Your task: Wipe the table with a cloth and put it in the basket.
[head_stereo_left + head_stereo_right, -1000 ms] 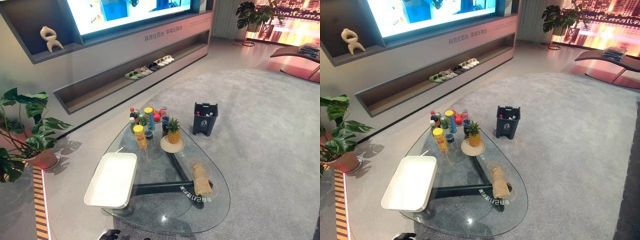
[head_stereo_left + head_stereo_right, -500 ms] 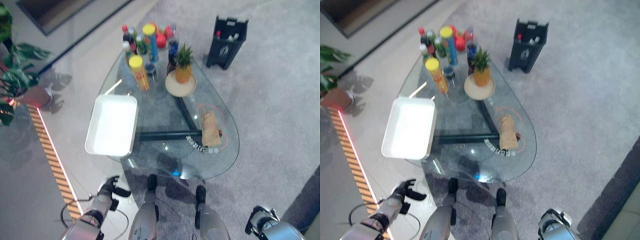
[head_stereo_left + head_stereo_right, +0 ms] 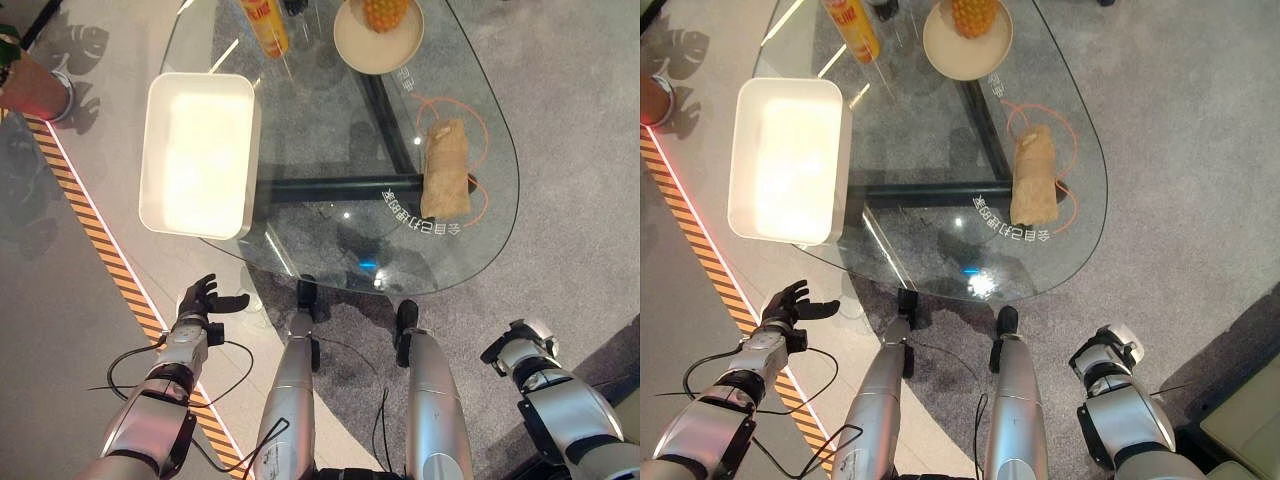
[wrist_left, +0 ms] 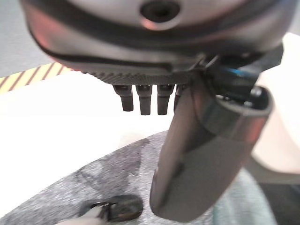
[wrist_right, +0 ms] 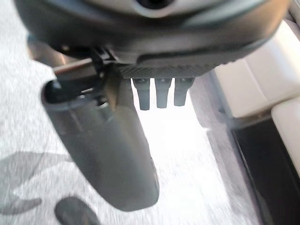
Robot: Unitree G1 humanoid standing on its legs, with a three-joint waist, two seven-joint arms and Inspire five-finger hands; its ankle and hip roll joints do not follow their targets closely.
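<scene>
Grey carpet and pale floor under glass counter (image 3: 300, 200); striped floor strip at 8 o'clock.

Cloth (image 3: 446, 183): tan, rolled, lying on glass at 3 o'clock, inside orange ring mark. Untouched.

White basket (image 3: 196, 152): on counter edge at 9 o'clock, part overhanging. Nothing inside.

Plate with pineapple (image 3: 379, 35): 12 o'clock. Yellow can (image 3: 263, 25): 11 o'clock, upright.

Left robot hand (image 3: 203, 300): low at 7 o'clock, off counter, fingers spread and relaxed, holding nothing.

Right robot hand (image 3: 516, 350): low at 5 o'clock, well apart from cloth; fingers straight in wrist view, holding nothing.

Risks, as judged:
- Long reach to cloth from either side; likely short grasp or pinching one layer, unrolling cloth.
- Wipe strokes toward 12 o'clock: can tipped, plate shoved.
- Drop into basket: overhanging basket nudged off edge.
- Clear glass: surface height misjudged, fingers striking hard.
</scene>
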